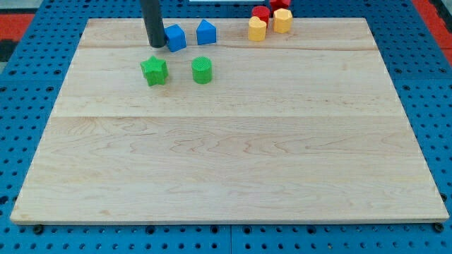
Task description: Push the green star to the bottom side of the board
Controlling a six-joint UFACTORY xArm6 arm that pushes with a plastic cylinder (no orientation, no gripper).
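Note:
The green star (154, 70) lies on the wooden board (226, 155) near the view's upper left. My tip (155, 45) stands just above the star toward the view's top, a small gap apart, and touches or nearly touches the left side of a blue cube (175, 37).
A green cylinder (202, 70) sits right of the star. A blue house-shaped block (206, 32) is right of the blue cube. Two yellow blocks (258, 29) (282, 20) and two red blocks (260, 13) (280, 3) cluster at the view's top edge.

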